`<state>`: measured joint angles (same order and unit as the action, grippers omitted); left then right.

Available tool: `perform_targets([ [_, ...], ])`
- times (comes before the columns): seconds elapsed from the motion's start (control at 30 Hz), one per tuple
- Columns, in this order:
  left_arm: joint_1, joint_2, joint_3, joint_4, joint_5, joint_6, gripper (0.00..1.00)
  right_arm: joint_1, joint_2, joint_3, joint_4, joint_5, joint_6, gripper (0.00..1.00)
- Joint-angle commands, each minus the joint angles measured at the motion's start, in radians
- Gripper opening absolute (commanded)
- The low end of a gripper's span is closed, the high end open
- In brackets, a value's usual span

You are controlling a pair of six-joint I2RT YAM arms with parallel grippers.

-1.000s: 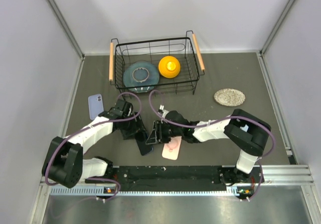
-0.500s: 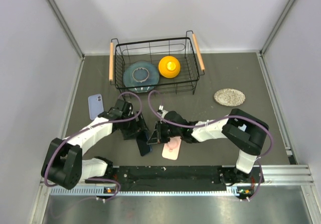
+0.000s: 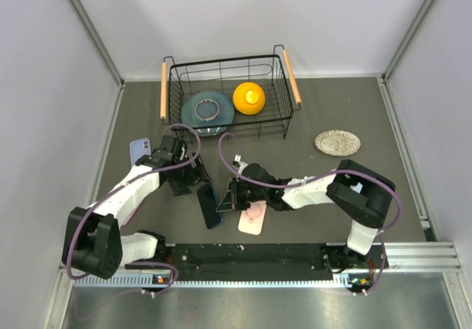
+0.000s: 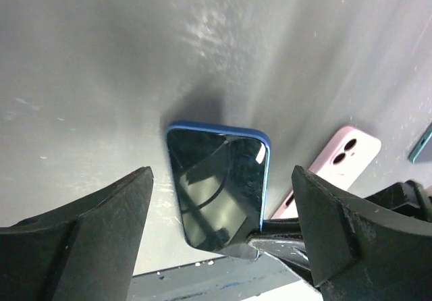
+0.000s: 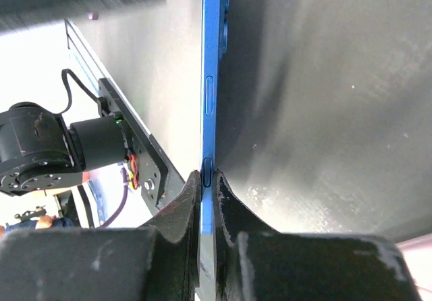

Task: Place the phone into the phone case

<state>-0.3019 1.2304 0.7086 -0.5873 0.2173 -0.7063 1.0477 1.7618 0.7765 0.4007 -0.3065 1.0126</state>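
Blue phone (image 5: 210, 78) tight in right end effector (image 5: 207, 177)

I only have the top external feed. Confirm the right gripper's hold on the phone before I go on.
Observer: The right wrist view shows the right gripper shut on the phone, pinching its thin blue edge by a side button.
Operator: Now report the left gripper.
Observer: The left wrist view shows the left gripper open, its fingers wide on either side of the phone, touching nothing.
Operator: Give me the case.
Observer: In that same view the pink case lies beyond the phone with its camera cutouts showing, apart from both left fingers.
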Motion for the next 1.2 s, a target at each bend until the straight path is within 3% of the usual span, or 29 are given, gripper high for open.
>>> perform_targets([
  [0.0,0.056,-0.019,0.081,-0.091,-0.099,0.056,0.89,0.015,-0.044,-0.026,0.055,0.041,-0.025,0.0],
  [0.13,0.121,0.006,0.127,-0.143,-0.142,0.09,0.86,0.015,-0.059,-0.036,0.029,0.049,-0.037,0.0],
  [0.3,0.207,0.118,0.244,-0.223,-0.473,0.037,0.83,0.015,-0.088,-0.043,0.007,0.047,-0.065,0.0],
  [0.43,0.296,0.236,0.34,-0.246,-0.533,0.041,0.82,0.015,-0.107,-0.055,0.009,0.053,-0.088,0.0],
  [0.73,0.547,0.372,0.393,-0.171,-0.395,0.013,0.75,0.015,-0.108,-0.046,0.009,0.021,-0.12,0.0],
  [0.97,0.624,0.478,0.48,-0.167,-0.383,0.018,0.6,0.014,-0.114,-0.049,0.013,0.007,-0.132,0.0],
  [1.17,0.679,0.561,0.525,-0.151,-0.328,0.073,0.56,0.012,-0.111,-0.04,0.013,0.009,-0.141,0.0],
])
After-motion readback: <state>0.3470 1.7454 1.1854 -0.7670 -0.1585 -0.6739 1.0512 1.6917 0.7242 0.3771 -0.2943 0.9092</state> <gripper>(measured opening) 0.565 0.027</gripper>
